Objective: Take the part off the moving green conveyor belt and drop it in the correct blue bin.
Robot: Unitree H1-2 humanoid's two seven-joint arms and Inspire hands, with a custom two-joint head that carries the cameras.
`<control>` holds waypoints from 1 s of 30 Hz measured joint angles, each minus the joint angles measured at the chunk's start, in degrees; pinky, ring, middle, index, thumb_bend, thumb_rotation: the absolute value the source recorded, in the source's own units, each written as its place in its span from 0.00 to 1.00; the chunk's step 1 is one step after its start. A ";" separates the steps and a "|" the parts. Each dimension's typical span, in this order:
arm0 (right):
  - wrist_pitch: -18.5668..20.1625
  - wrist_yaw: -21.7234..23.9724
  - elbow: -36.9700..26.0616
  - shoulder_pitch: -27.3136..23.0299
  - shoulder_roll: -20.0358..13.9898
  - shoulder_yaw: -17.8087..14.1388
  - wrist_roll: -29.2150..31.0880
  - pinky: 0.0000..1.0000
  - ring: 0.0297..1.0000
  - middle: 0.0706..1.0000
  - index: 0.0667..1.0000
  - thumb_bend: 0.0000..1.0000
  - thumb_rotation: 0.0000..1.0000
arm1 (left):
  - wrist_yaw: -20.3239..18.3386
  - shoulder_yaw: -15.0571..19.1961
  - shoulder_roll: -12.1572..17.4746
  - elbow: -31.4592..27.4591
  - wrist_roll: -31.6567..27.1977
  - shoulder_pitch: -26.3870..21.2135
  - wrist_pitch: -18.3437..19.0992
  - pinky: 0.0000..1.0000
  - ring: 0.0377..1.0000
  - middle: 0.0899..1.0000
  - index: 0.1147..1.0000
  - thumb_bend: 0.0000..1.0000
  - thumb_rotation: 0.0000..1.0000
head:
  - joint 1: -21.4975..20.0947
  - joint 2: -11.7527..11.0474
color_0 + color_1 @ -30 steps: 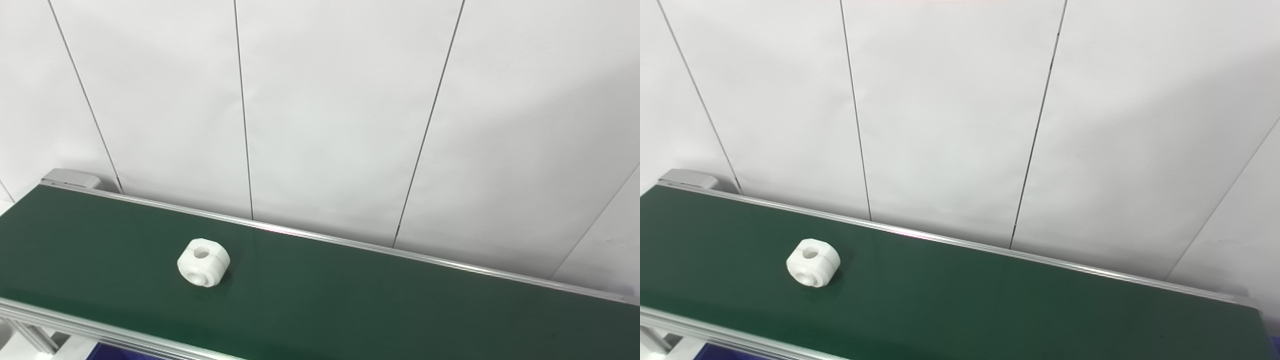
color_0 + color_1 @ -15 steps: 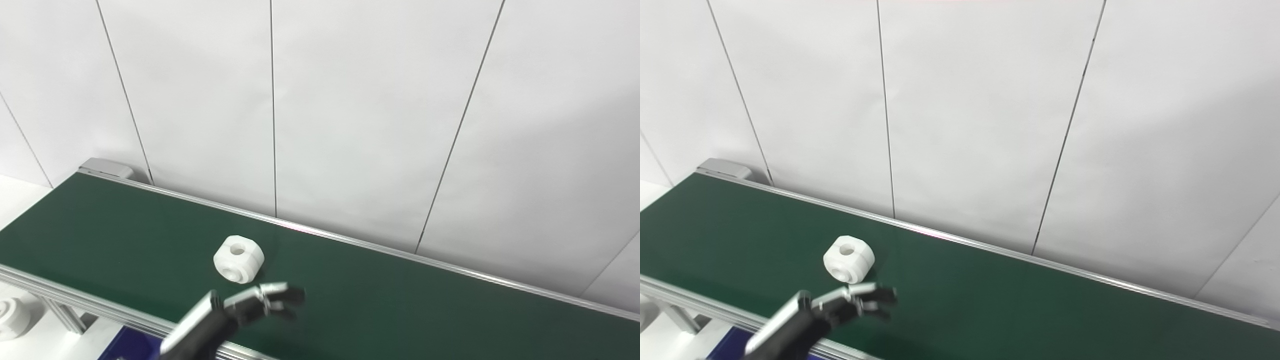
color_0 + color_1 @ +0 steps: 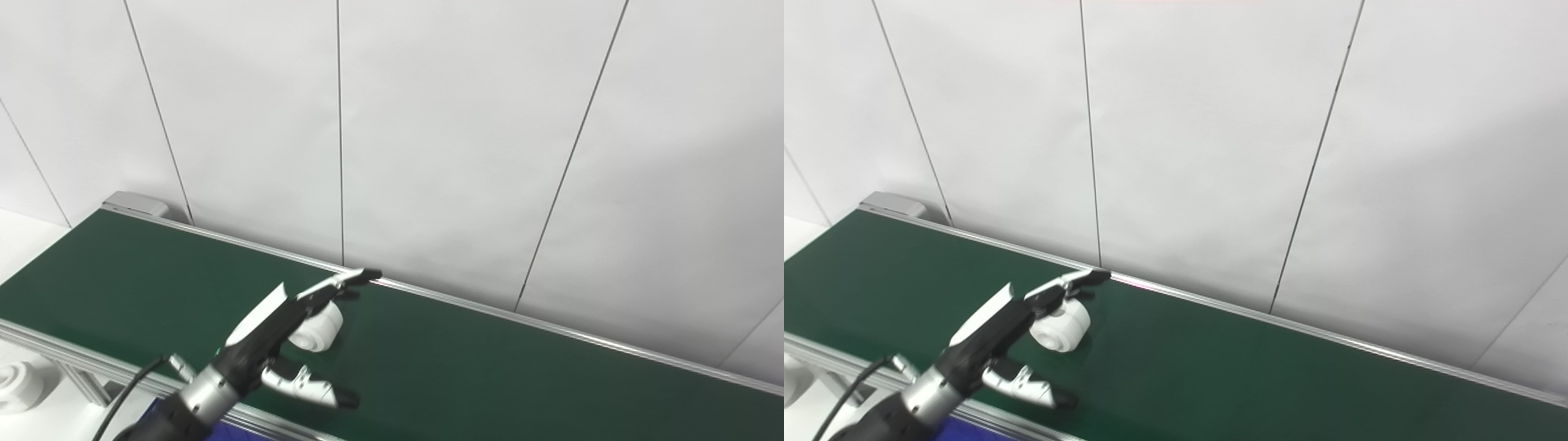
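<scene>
— While the arm comes in from the lower left edge, what is the left hand [image 3: 263, 340] doing?

— It is spread wide, holding nothing. Its fingers [image 3: 334, 285] stretch up and away over the belt, and the thumb [image 3: 306, 387] juts out separately on the near side, low above the green surface. A black cable [image 3: 125, 392] trails off the wrist toward the bottom edge.

— And nearest to the wrist?

— Just under it runs the silver front rail [image 3: 73, 358] of the conveyor, with a sliver of blue bin [image 3: 242, 432] showing below that rail. Off to the left of the wrist, beyond the rail, a second white part [image 3: 21, 386] sits on the pale bench [image 3: 37, 422], partly cut off by the picture's edge.

— Where is the part to be picked?

— The white part [image 3: 1062, 327], round and lying on the green conveyor belt [image 3: 490, 367], sits right beneath the outstretched fingers, between them and the thumb. The fingers cover its upper left portion; whether they touch it I cannot tell.

— Farther out?

— Past the fingertips runs the belt's rear rail [image 3: 551, 331], and behind that stands a white panelled wall [image 3: 459, 153] with thin dark seams. The right hand does not show.
</scene>
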 measured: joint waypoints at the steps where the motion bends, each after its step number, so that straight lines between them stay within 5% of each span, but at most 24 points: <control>1: 0.00 -0.13 0.24 -0.14 0.00 0.12 0.00 0.72 0.81 0.83 0.93 0.90 0.71 | 0.11 0.20 0.60 0.82 1.85 -1.27 0.71 0.86 0.92 0.93 0.91 0.81 0.35 | 0.00 0.00; 12: 0.00 -0.67 0.63 -1.59 -0.28 1.49 0.59 0.74 0.81 0.83 0.94 0.91 0.69 | 1.26 -0.57 3.66 12.51 13.51 -9.48 8.99 0.89 0.93 0.95 0.91 0.83 0.23 | 0.26 -0.35; 21: -0.01 -1.05 1.07 -2.44 -0.53 1.81 0.93 0.74 0.81 0.82 0.94 0.91 0.69 | 3.50 -7.02 7.83 24.04 26.06 -14.94 10.51 0.98 0.96 0.96 0.92 0.90 0.23 | 0.26 -0.62; 30: -0.01 -2.99 2.15 -3.42 -0.95 3.20 1.21 0.74 0.81 0.83 0.94 0.90 0.68 | 3.61 -13.45 8.11 29.37 30.27 -16.71 11.60 1.00 0.97 0.97 0.91 0.95 0.16 | 0.35 -0.70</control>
